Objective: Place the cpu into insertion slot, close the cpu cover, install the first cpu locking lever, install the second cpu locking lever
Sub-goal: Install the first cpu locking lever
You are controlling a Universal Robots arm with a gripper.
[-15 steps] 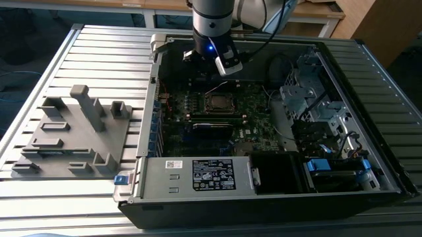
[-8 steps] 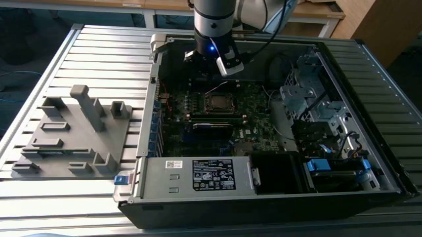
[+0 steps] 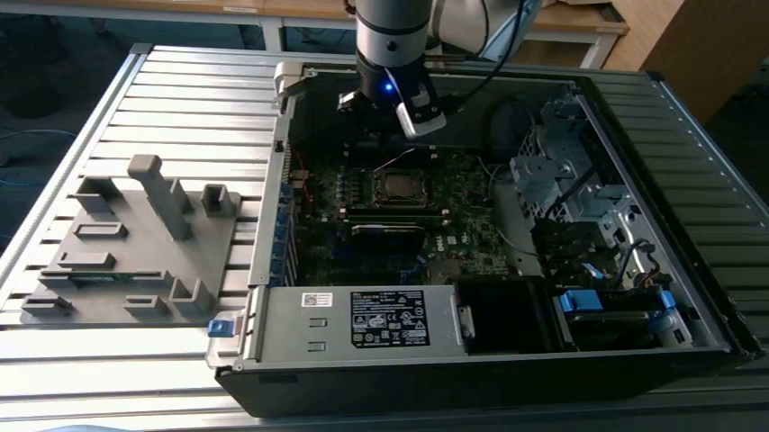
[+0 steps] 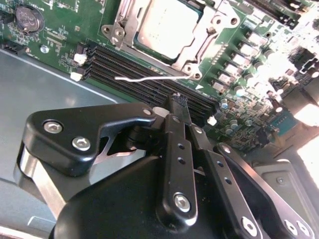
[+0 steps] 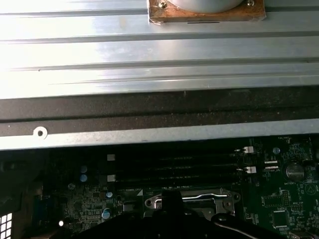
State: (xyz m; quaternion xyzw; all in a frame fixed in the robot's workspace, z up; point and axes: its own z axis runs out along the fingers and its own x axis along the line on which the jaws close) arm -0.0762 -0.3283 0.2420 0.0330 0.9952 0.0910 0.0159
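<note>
The gripper [image 4: 178, 102], jaws closed on nothing, is hovering just beside the cpu [image 4: 167, 25], which is lying seated under its cover [image 4: 123, 22]; an off-line descent could bend the unlatched lever [image 4: 149, 78].

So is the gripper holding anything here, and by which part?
Nothing, it seems: in the second wrist view the gripper is shut with nothing between its fingertips, poised near the thin wire lever beside the cpu.
</note>
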